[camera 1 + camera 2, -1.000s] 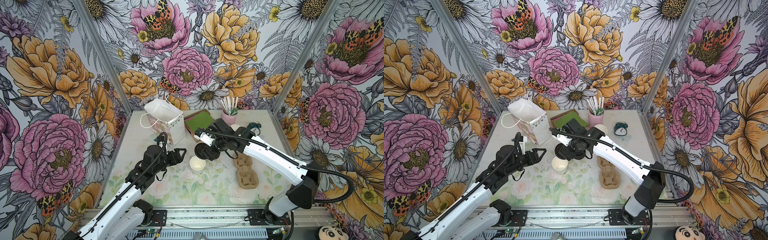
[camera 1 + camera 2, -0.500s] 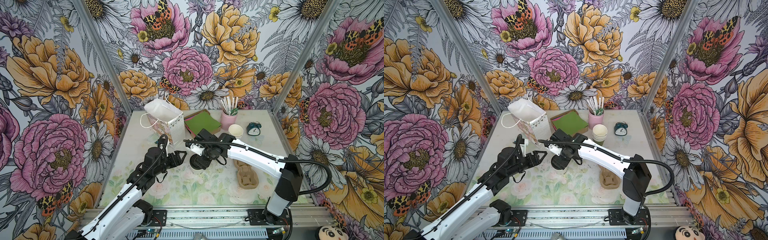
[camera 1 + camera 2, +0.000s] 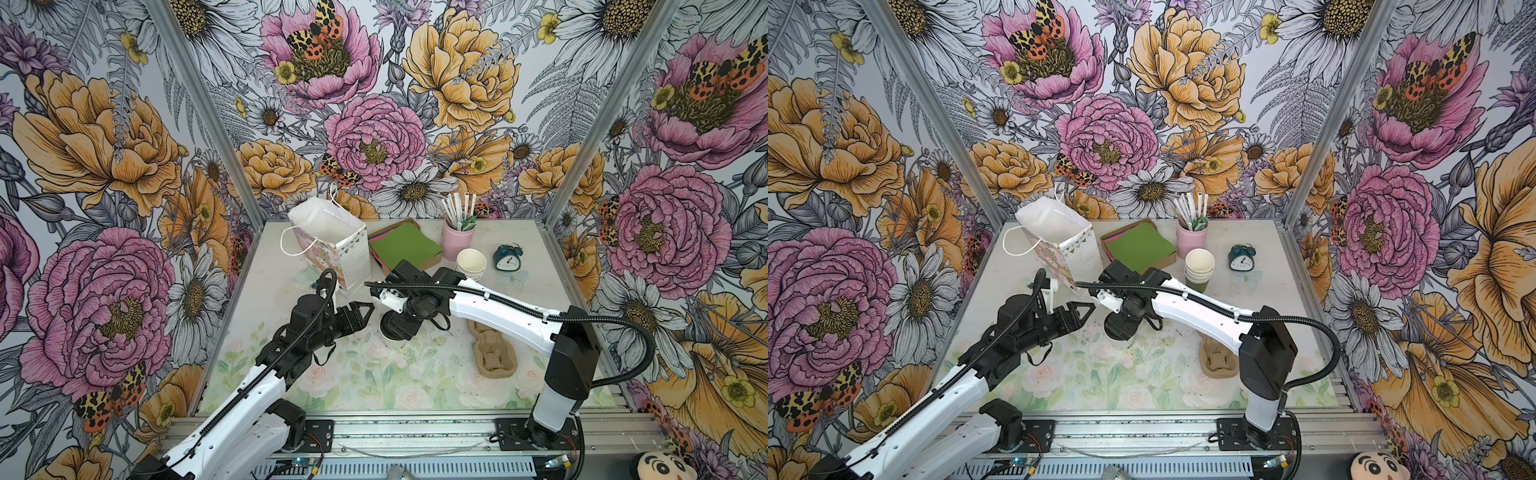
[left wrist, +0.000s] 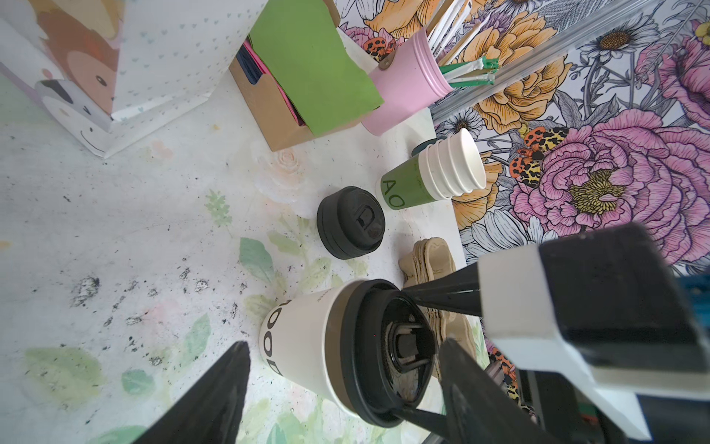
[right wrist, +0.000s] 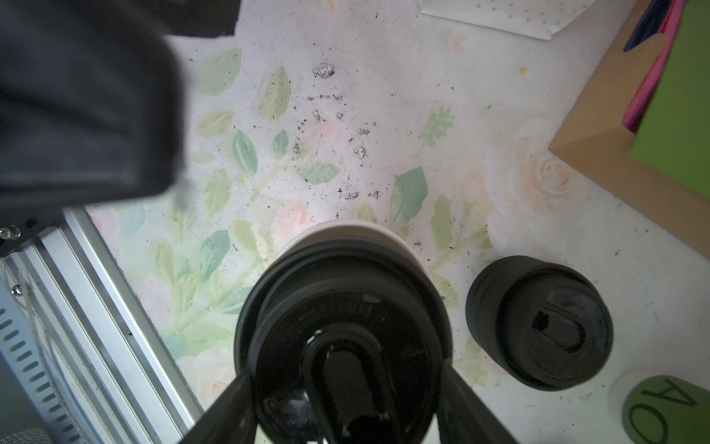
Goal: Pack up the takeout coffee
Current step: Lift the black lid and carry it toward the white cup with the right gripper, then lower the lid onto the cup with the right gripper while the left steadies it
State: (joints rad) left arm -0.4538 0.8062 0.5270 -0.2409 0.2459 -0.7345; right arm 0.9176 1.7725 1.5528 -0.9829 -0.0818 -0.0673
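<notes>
Right pincer [image 5: 347,376], clenched on the round black plastic sip lid [image 4: 388,346], is still bringing it onto the small pale paper cup [image 4: 299,338] at the table [image 3: 374,374] centre, so pressing it on likely follows; left pincer [image 3: 365,316] waits released.

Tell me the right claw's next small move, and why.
Probably press straight down to seat the black lid: the right claw pinches it by its sides atop the paper cup, which stands on the table. The left claw hangs open beside the cup, not gripping it.
</notes>
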